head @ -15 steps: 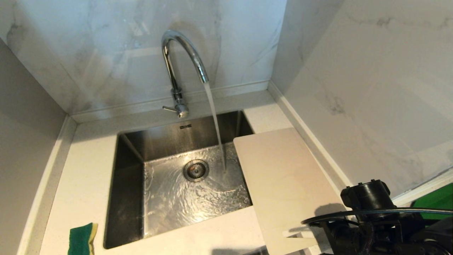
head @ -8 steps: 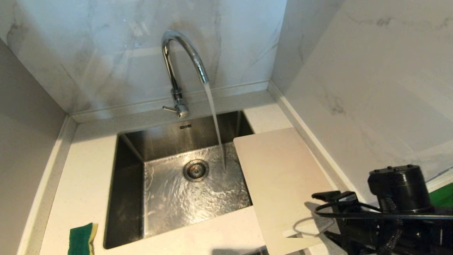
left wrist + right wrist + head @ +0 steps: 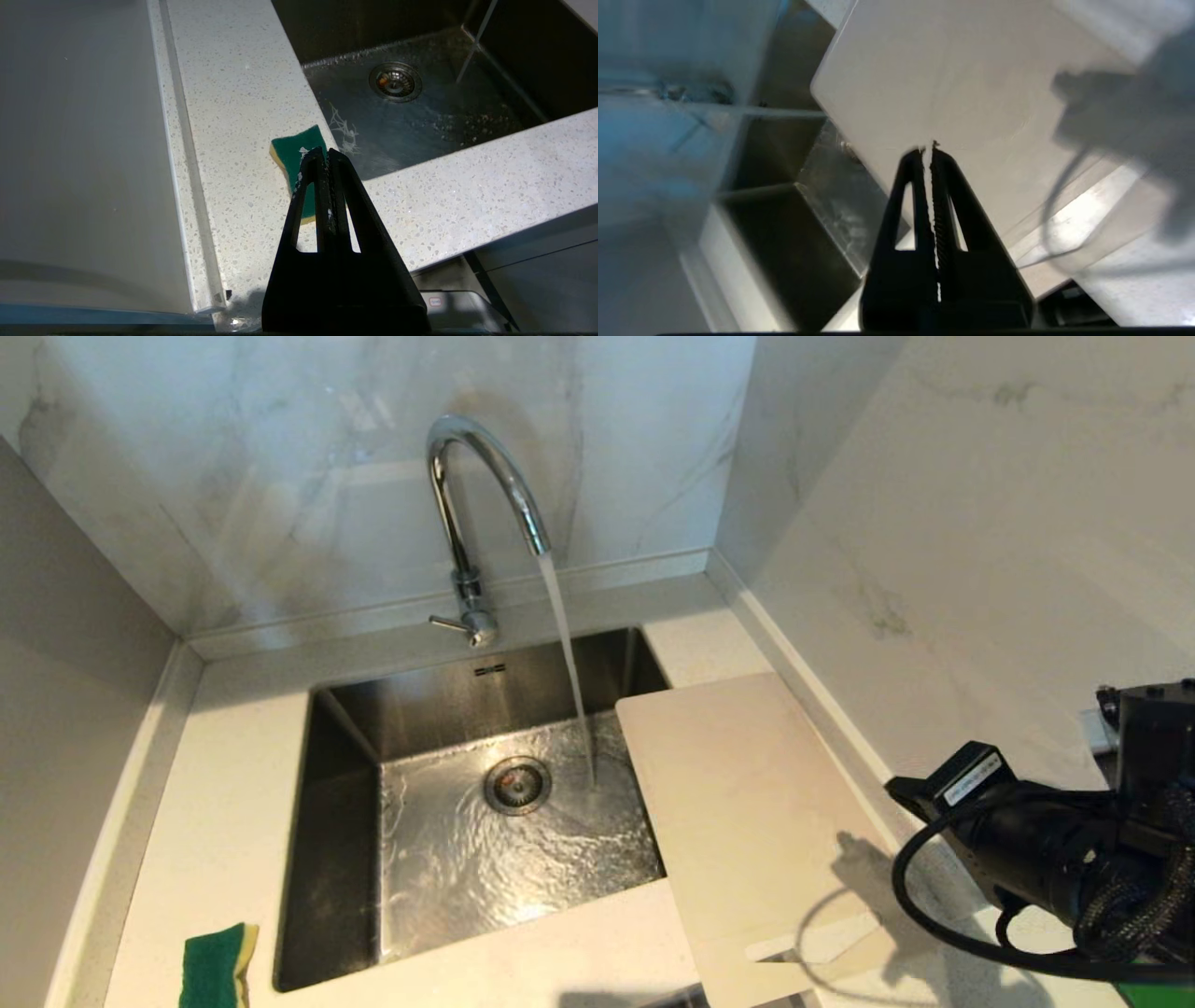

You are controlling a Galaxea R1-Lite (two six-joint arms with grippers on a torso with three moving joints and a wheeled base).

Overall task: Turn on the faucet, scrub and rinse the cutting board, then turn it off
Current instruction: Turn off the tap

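Now, from the head view you can see the faucet (image 3: pixel 476 504) running, its stream falling into the sink (image 3: pixel 327 859) just beside the drain (image 3: pixel 516 785), so the first step of the task looks done. The cutting board (image 3: pixel 738 812) lies flat on the bench (image 3: pixel 224 803) at the sink's right, one long edge hanging over the basin, dry-looking and not under the water. Your right arm sits at the far right of this view, above the board's near right corner; a second ago it was lower and closer over the slot handle end, and it has since lifted and swung back toward the wall. The sponge (image 3: pixel 217 966) rests untouched at the sink's near left corner. In the left wrist view, the left hand (image 3: pixel 322 156) hangs parked above that sponge, fingers pressed together and holding nothing. In the right wrist view, the right hand (image 3: pixel 928 151) hovers over the board with its fingers together and nothing between them, and the board's surface lies clear below the tips. I'd judge that the right hand came away without a grip on the board, so scrubbing and rinsing are both still ahead, and the board must yet be brought under the stream.
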